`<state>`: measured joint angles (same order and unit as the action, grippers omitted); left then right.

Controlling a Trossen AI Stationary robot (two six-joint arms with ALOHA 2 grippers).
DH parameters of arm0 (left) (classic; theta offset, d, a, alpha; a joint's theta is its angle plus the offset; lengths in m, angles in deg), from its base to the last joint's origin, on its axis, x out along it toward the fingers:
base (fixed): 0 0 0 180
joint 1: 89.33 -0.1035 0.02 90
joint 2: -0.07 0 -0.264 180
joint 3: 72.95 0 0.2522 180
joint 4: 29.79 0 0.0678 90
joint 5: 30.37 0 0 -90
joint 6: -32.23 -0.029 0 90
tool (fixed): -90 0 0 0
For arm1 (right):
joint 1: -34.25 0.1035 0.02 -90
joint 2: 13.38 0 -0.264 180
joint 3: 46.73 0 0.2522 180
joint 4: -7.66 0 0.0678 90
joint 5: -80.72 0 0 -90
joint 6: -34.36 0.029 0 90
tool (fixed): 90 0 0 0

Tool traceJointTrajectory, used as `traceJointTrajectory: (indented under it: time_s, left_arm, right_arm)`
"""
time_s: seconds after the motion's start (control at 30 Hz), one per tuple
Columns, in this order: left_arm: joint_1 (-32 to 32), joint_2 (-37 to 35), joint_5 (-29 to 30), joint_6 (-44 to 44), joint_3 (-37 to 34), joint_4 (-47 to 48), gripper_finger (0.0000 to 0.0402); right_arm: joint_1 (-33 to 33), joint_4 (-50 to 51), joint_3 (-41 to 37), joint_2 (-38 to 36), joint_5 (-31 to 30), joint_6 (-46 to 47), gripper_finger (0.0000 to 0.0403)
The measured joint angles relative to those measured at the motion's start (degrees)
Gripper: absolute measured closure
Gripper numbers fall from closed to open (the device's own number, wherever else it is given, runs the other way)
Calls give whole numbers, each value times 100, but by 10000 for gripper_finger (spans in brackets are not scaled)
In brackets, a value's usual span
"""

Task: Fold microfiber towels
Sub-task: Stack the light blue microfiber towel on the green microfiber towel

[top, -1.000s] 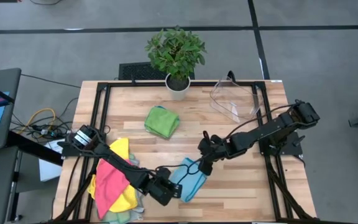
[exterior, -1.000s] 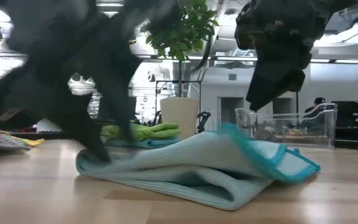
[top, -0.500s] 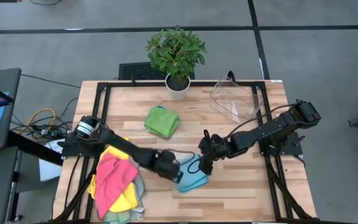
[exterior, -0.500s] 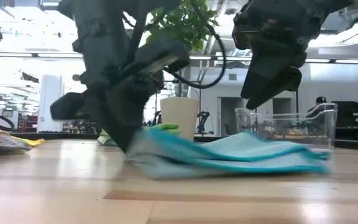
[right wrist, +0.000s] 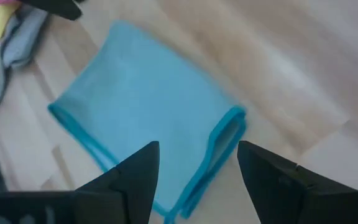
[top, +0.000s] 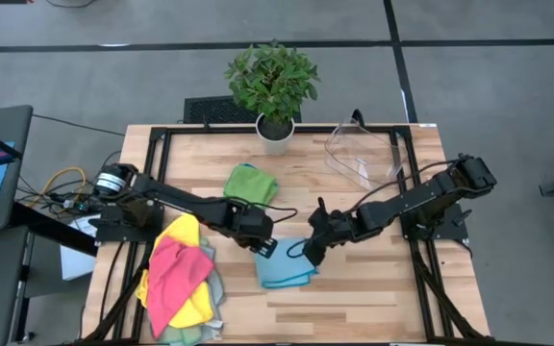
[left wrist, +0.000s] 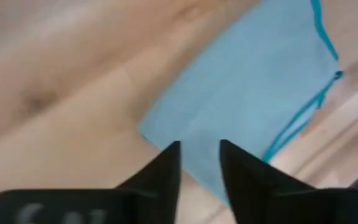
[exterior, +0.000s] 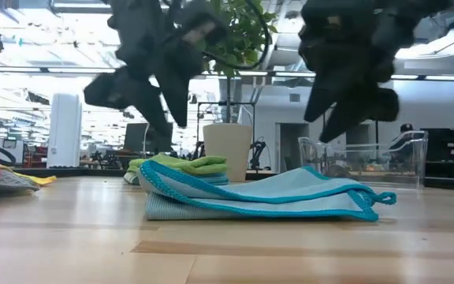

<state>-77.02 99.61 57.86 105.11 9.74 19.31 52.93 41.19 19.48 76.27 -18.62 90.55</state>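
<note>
My two grippers hang over the folded teal towel [top: 285,268].
Left gripper [left wrist: 199,163] fingers slightly apart, right gripper [right wrist: 197,163] spread wide; both hold nothing.

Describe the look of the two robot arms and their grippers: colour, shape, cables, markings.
Both arms are dark, near-black, built of slim jointed segments. The left arm has a silvery cylindrical part near its base; a thin black cable loops by the right arm near its wrist. The left gripper and right gripper each end in two flat, tapering black fingers. Pale lettering on the left one is too blurred to read.
</note>
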Motion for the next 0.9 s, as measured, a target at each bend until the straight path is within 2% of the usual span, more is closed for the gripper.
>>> traceJointTrajectory:
  time_s: [0.2,0.33,0.53,0.63,0.9]
  left_arm:
    - [587,-12,372,1427,-92,-155,196]
    - [842,-1,845,2321,-352,-402,154]
    - [951,-7,1188,2888,-737,-1262,142]
    - [943,-7,1295,3076,-973,-1657,142]
    - [947,-5,1278,2915,-1077,-1937,142]
  right_arm:
    - [260,-202,-221,239,25,529,157]
    - [315,-352,-326,345,325,713,157]
    - [187,-305,-341,345,190,743,157]
    - [189,-534,-343,345,320,740,157]
    - [108,-343,-343,334,445,367,162]
